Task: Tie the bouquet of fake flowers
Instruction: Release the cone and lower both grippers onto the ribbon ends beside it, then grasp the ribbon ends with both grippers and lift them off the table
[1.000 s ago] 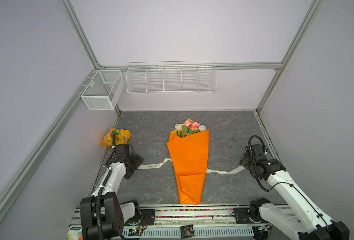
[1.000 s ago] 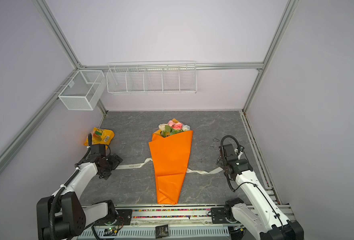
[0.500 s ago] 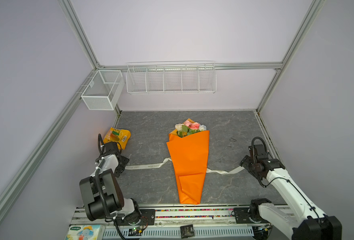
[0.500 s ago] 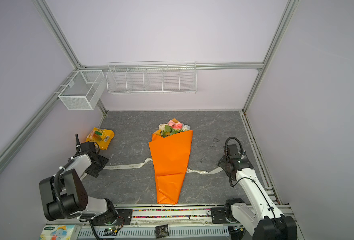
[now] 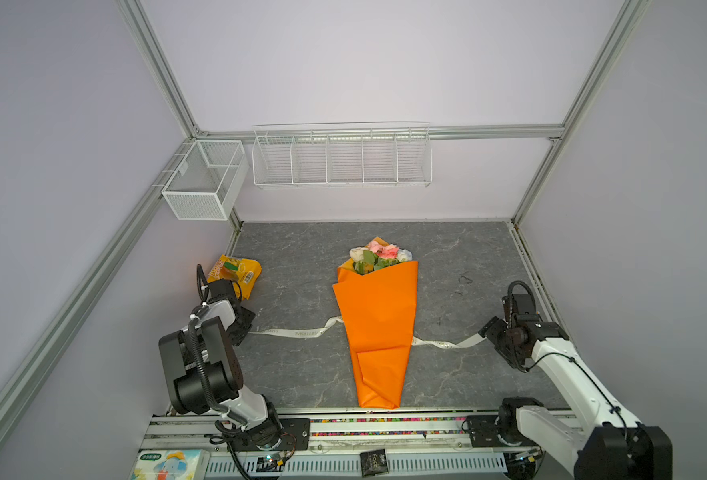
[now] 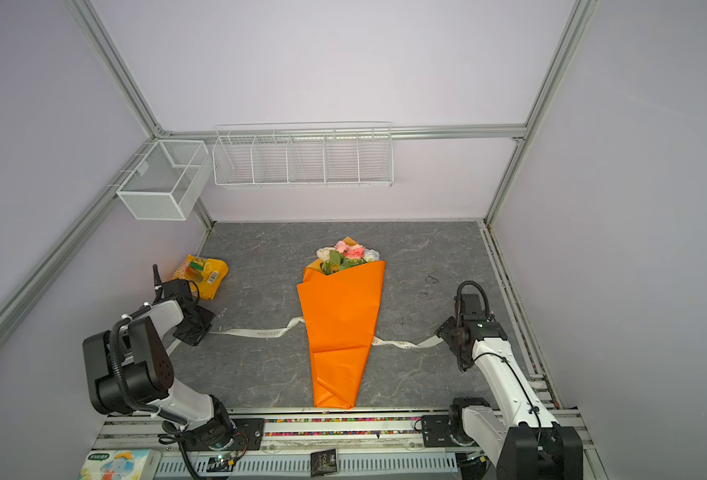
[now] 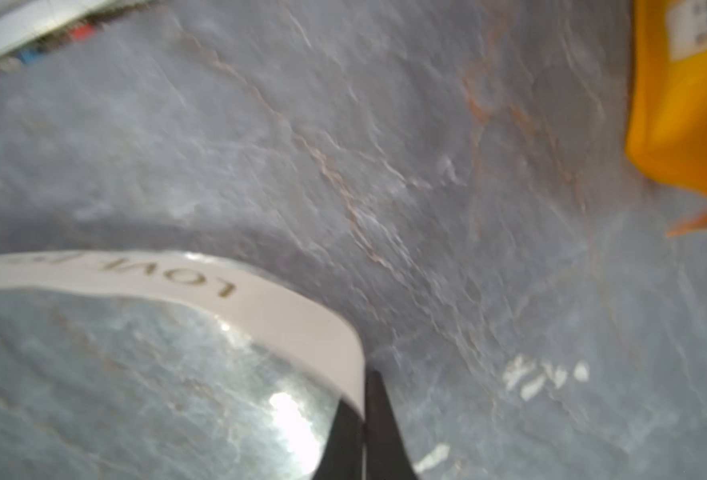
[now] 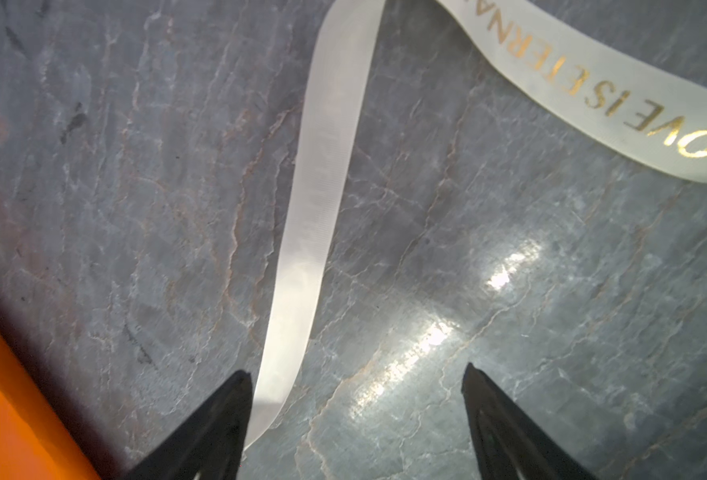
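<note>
Finds the bouquet of fake flowers (image 5: 379, 257) lying centred on the table (image 5: 302, 374) in orange paper (image 5: 379, 324), blooms toward the back wall, across a cream ribbon (image 5: 298, 331). Sees the left gripper (image 7: 363, 411) pinched together on the ribbon's end near the yellow snack bag (image 5: 235, 272). Sees the right gripper (image 8: 357, 370) spread apart, the other ribbon end between its jaws, just beside one finger

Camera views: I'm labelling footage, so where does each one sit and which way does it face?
Both top views: high above the near edge, looking down at the table, bouquet, left arm and right arm.
Left wrist: on the left arm, low over the table, facing along the left hand, shut on the ribbon; bag also in view.
Right wrist: on the right arm, facing down past the open right hand at the ribbon's other end.
Shared: every view shows the ribbon.
</note>
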Motion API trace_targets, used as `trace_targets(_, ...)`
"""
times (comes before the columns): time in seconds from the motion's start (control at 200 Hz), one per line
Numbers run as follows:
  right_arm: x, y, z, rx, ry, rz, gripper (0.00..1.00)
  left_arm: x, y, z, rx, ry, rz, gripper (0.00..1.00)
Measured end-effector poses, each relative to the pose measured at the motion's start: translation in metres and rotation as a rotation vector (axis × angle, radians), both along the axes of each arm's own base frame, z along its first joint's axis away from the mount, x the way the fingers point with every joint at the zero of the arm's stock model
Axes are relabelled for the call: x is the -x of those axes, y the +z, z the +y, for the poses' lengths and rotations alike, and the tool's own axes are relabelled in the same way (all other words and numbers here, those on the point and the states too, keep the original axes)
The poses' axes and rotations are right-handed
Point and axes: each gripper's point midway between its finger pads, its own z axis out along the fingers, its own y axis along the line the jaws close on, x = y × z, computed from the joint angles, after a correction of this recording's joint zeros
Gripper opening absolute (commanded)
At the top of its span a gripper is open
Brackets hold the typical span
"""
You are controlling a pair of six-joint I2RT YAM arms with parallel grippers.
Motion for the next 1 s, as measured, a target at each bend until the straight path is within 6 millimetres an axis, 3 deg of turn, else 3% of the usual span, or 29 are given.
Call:
trace_targets(0.095,0.002,-0.004,-0.01,-0.019,-0.053,0.0,0.83,0.0,0.005,-0.006,0.022,-0.018,-0.027,0.0)
trace_targets(0.185,-0.006,-0.005,-0.02,-0.04,-0.072,-0.019,0.83,-0.002,0.022,-0.014,0.045,-0.042,-0.092,0.0)
trace_targets(0.415,-0.025,-0.009,-0.071,-0.043,-0.194,-0.038,0.9,-0.006,0.102,-0.022,-0.012,-0.092,-0.324,0.0)
trace_targets(0.62,-0.048,-0.025,-0.085,-0.138,-0.242,-0.084,0.9,-0.005,0.158,-0.021,-0.094,-0.118,-0.469,0.0)
trace_targets(0.875,-0.087,-0.025,-0.096,-0.196,-0.271,-0.155,0.89,-0.002,0.176,-0.02,-0.13,-0.139,-0.49,0.0)
trace_targets(1.0,-0.103,-0.025,-0.099,-0.228,-0.297,-0.19,0.77,-0.002,0.176,-0.024,-0.113,-0.154,-0.491,0.0)
